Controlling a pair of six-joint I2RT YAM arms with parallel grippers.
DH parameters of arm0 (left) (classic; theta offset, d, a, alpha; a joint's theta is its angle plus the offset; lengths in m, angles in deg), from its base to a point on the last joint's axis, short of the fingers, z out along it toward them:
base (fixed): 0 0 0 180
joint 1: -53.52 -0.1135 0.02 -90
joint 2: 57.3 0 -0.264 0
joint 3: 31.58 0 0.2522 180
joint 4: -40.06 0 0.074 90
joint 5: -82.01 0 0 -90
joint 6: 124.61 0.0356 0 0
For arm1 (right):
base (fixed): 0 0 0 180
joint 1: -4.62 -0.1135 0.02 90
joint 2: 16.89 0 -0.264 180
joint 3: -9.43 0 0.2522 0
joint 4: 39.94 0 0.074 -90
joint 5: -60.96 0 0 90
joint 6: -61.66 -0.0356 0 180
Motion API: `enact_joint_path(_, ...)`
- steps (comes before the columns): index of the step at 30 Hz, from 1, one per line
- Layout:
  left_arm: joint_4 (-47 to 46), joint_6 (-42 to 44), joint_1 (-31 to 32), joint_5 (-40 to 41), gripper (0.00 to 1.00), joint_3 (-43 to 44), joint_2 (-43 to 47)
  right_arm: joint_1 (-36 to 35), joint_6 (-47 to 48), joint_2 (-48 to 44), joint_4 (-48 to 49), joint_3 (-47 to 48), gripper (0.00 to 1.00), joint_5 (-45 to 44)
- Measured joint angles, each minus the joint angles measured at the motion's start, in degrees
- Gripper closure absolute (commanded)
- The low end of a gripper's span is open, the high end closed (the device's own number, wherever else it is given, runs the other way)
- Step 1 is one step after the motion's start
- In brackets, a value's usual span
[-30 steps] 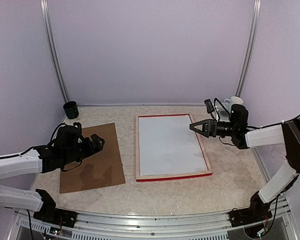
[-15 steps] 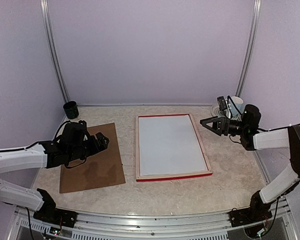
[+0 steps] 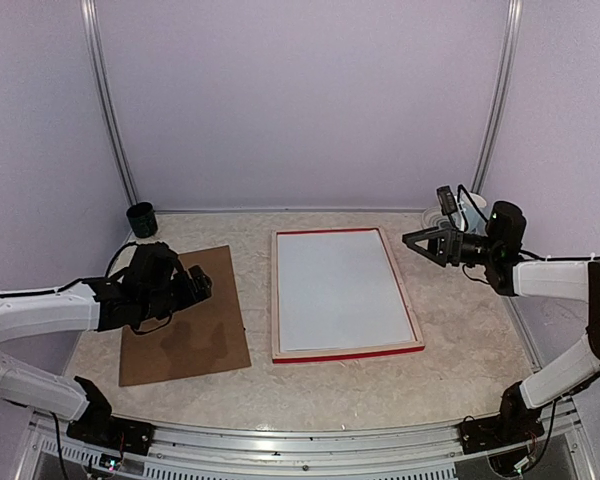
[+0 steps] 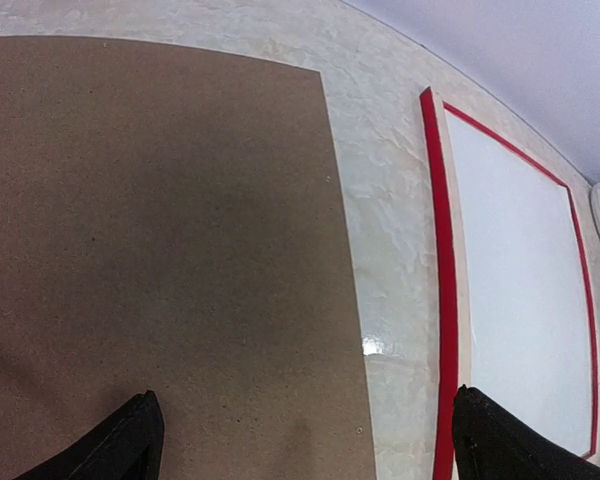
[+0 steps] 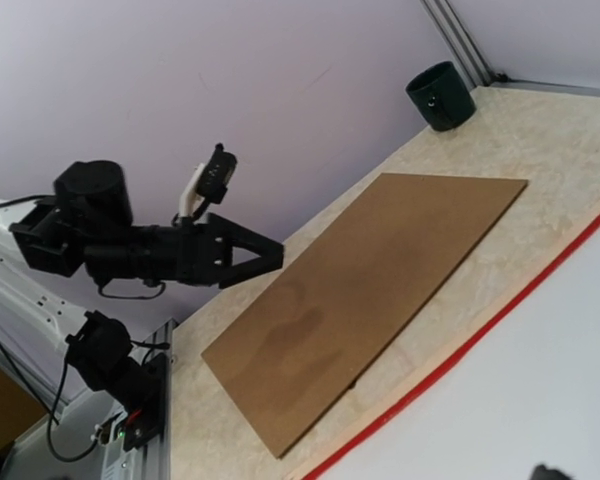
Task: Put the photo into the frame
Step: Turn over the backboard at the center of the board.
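The frame (image 3: 416, 334) lies flat in the middle of the table, pale wood back up with red edges (image 4: 442, 250). A plain white rectangle (image 3: 338, 290) fills its recess. It looks like the photo lying face down, and no printed side shows. My left gripper (image 3: 196, 284) hovers open and empty over the brown board, left of the frame. Its fingertips (image 4: 130, 440) are short of the board's right edge. My right gripper (image 3: 420, 243) hangs open and empty in the air, just right of the frame's far right corner.
A brown backing board (image 3: 183, 315) lies left of the frame, with a strip of bare table between them. A dark green cup (image 3: 141, 218) stands at the back left corner. White cups (image 3: 470, 208) stand at the back right, behind my right gripper.
My right gripper has drawn back to the right, off the frame's far right corner, still open. The left gripper has shifted only slightly over the brown board.
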Motion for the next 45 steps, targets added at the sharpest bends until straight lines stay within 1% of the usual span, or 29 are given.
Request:
enact_joint_path(3,2.27,-0.22,-2.69,1.81,0.01,1.68,-3.19,0.0,0.04,0.0,0.09,0.2,0.01,0.02)
enact_joint_path(8,6.86,-1.29,-9.42,6.08,0.01,4.66,-8.39,0.0,0.09,0.0,0.15,0.68,0.01,0.24)
enact_joint_path(12,8.94,-1.33,-14.64,8.39,0.01,5.51,-9.88,0.04,0.02,0.0,0.83,1.86,0.01,0.61)
enact_joint_path(16,8.74,-0.09,-20.37,8.66,0.01,5.51,-10.19,0.17,-1.53,0.07,4.13,2.14,0.01,1.64)
enact_joint_path(20,7.15,1.73,-27.21,8.04,0.01,5.44,-11.91,0.81,-4.66,0.85,10.01,2.14,0.01,2.99)
enact_joint_path(23,6.38,2.71,-29.42,7.48,0.01,5.44,-13.44,1.55,-7.37,1.66,14.47,2.14,0.01,3.69)
enact_joint_path(26,5.44,3.15,-30.05,6.49,0.01,5.44,-15.17,1.84,-10.29,2.54,18.75,2.21,0.01,4.55)
enact_joint_path(28,4.7,3.52,-30.1,5.73,0.01,5.44,-16.68,2.08,-11.41,2.69,19.87,2.23,0.01,5.27)
enact_joint_path(35,3.34,4.04,-30.45,4.24,0.01,5.68,-23.12,2.34,-8.24,0.28,13.42,2.67,0.01,5.11)
enact_joint_path(39,2.51,4.61,-30.6,4.26,0.01,6.69,-24.59,2.25,-8.07,0.28,11.08,3.32,0.01,4.52)
enact_joint_path(42,1.53,5.11,-30.69,3.98,0.01,7.02,-25.33,1.16,-5.62,0.31,5.42,4.24,0.01,2.51)
enact_joint_path(45,0.42,5.33,-30.73,3.43,0.01,7.02,-25.49,-2.14,-0.61,0.46,-3.8,6.99,0.01,-1.07)
